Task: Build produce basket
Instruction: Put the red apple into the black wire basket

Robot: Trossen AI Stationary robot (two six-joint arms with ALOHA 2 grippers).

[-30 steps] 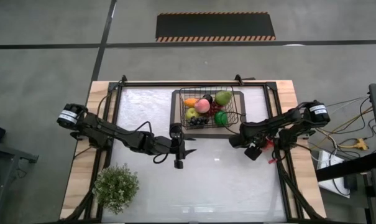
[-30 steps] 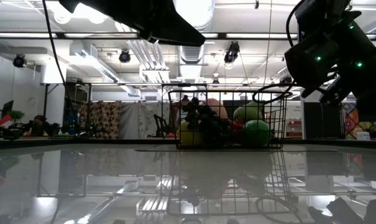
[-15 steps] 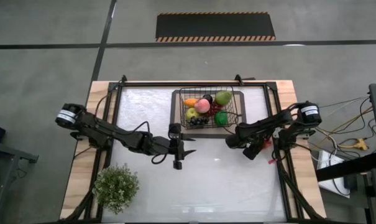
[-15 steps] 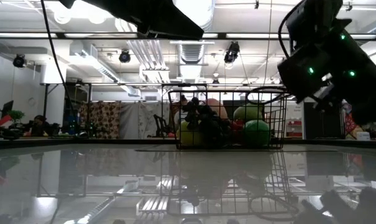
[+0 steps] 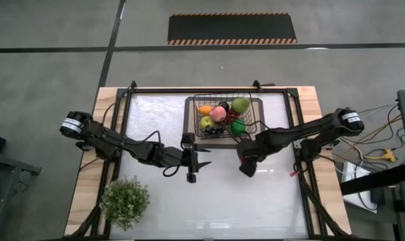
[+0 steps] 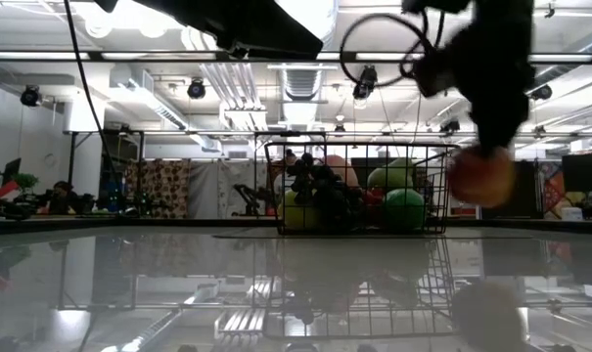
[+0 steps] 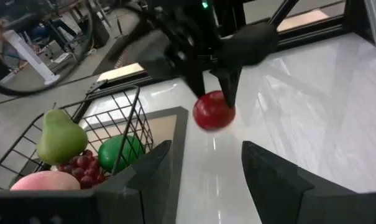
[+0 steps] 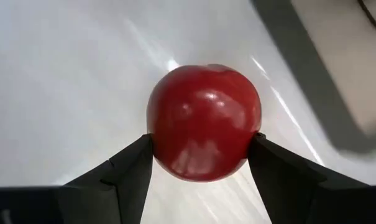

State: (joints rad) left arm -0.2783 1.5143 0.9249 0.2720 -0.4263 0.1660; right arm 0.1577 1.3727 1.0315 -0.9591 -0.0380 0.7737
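The black wire basket [image 5: 223,115] stands on a dark mat at the table's far middle and holds several toy fruits: a green pear, a pink peach, green apples, dark grapes. My right gripper [image 5: 248,165] is shut on a red apple [image 8: 203,121], just near and right of the basket; the apple also shows in the left wrist view [image 7: 214,111] and the low view [image 6: 481,178]. My left gripper [image 5: 192,175] is open and empty, near and left of the basket. My right gripper pinches the red apple by its two opposite sides [image 8: 160,140] between its two fingers. The fingers come from above, pointing down. The apple hangs below the fingers, clear of the table.
A bushy green potted plant [image 5: 124,201] stands at the table's near left corner. The glossy white table top [image 5: 222,201] lies between the arms and the near edge. Cables hang off the table's right side.
My right gripper has moved toward the table's left and a little toward the near edge, carrying the red apple clear of the table, and now stands closer to the basket's near right corner. My left arm has kept still.
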